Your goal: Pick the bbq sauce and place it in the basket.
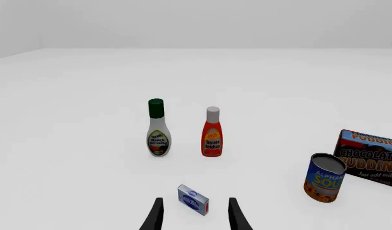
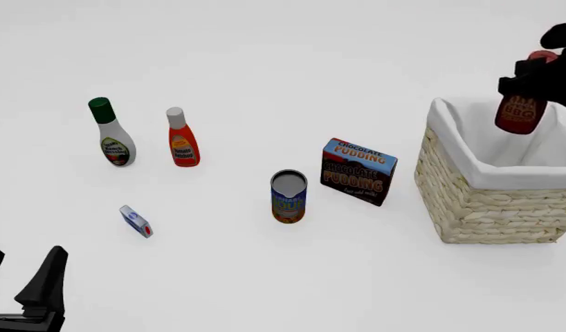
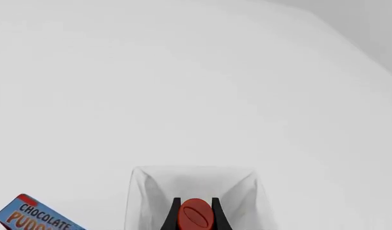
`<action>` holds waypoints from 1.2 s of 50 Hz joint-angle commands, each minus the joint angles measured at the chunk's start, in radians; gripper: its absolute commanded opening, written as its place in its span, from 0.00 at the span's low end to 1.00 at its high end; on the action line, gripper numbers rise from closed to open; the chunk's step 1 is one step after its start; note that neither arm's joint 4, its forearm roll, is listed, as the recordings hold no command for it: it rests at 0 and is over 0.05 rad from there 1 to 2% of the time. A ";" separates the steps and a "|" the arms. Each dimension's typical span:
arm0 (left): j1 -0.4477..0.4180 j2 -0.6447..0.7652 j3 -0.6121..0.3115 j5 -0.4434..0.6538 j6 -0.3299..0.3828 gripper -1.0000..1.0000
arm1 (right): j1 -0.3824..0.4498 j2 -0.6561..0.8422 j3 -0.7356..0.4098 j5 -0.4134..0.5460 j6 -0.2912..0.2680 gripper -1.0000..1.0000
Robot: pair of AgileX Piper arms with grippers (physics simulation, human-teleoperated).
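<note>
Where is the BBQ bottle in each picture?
Left wrist view: not in it.
Front view: the BBQ bottle hangs at the far right, held in the right tool above the basket.
Right wrist view: only its red cap shows, bottom middle, between the tool's fingers, over the basket's white lining.
Shared landmark: the pudding box, left of the basket in the front view, shows in all three views.

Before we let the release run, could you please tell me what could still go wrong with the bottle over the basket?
1. The bbq sauce hangs tilted in the right hand, above the basket; dropped from there, it may well land on its side.
2. In the front view the bottle appears closer to the far rim, so it might clip the cloth lining or the edge.
3. The hand grips near the red cap, so the bottle could swing.
</note>
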 commanded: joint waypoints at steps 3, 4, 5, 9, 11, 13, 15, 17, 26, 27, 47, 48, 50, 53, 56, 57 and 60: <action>0.000 0.000 0.000 0.000 0.000 1.00 | -0.009 0.046 0.023 -0.050 0.026 0.00; 0.000 0.000 0.000 0.000 0.000 1.00 | -0.009 0.051 0.026 -0.054 0.026 0.00; 0.000 0.000 0.000 0.000 0.000 1.00 | -0.009 0.052 0.027 -0.057 0.026 0.00; 0.000 0.000 0.000 0.000 0.000 1.00 | -0.011 0.067 0.034 -0.069 0.031 0.00; 0.000 0.000 0.000 0.000 0.000 1.00 | -0.010 0.077 0.038 -0.078 0.034 0.00; 0.000 0.000 0.000 0.000 0.000 1.00 | -0.011 0.088 0.039 -0.084 0.036 0.00; 0.000 0.000 0.000 0.000 0.000 1.00 | -0.014 0.099 0.039 -0.091 0.036 0.00; 0.000 0.000 0.000 0.000 0.000 1.00 | -0.016 0.120 0.040 -0.104 0.038 0.00; 0.000 0.000 0.000 0.000 0.000 1.00 | -0.025 0.200 0.040 -0.147 0.047 0.00; 0.000 0.000 0.000 0.000 0.000 1.00 | -0.025 0.207 0.040 -0.149 0.048 0.00; 0.000 0.000 0.000 0.000 0.000 1.00 | -0.029 0.283 0.049 -0.198 0.056 0.00; 0.000 0.000 0.000 0.000 0.000 1.00 | -0.029 0.286 0.049 -0.200 0.057 0.00; 0.000 0.000 0.000 0.000 0.000 1.00 | -0.030 0.290 0.051 -0.204 0.058 0.00; 0.000 0.000 0.000 0.000 0.000 1.00 | -0.030 0.297 0.051 -0.207 0.058 0.00; 0.000 0.000 0.000 0.000 0.000 1.00 | -0.031 0.303 0.052 -0.211 0.059 0.00; 0.000 0.000 0.000 0.000 0.000 1.00 | -0.031 0.306 0.054 -0.213 0.059 0.00; 0.000 0.000 0.000 0.000 0.000 1.00 | -0.032 0.308 0.056 -0.216 0.060 0.00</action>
